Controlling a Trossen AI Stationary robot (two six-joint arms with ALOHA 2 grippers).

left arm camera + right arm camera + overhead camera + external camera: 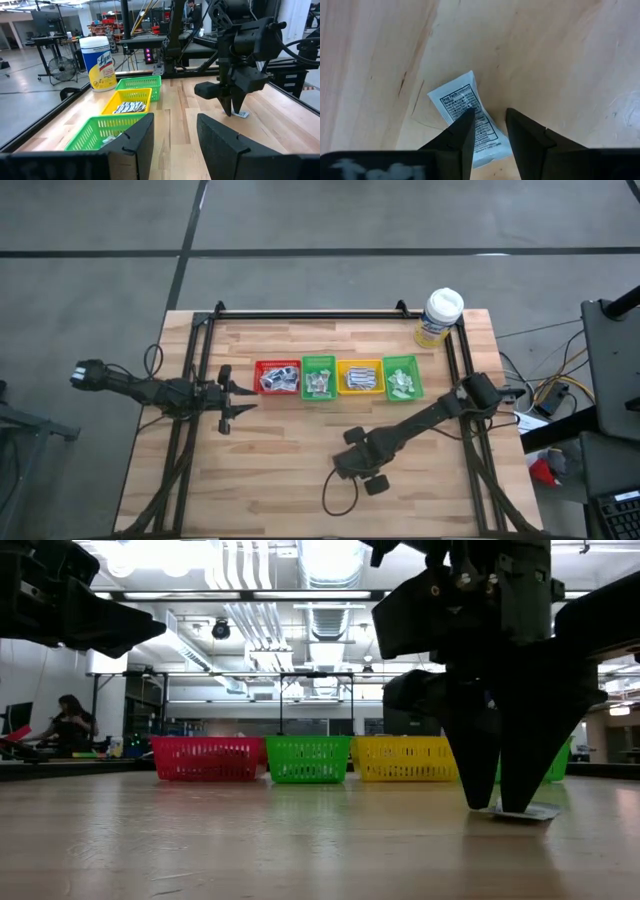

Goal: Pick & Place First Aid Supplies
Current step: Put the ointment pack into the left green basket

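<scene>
Right up close, the right gripper (487,125) points straight down, its dark fingers spread and straddling one flat white paper packet (470,117) lying on the bare wooden table (280,470), not yet lifted. Two arms in play: the left gripper (238,393) hovers beside the red bin, jaws spread and empty. One white-capped bottle with a yellow label (439,316) stands at the back. Four small plastic bins in a row, red (277,377), green (318,377), yellow (360,376), green (402,377), all already hold packets. I judge the sorting nearly done: one loose packet left.
</scene>
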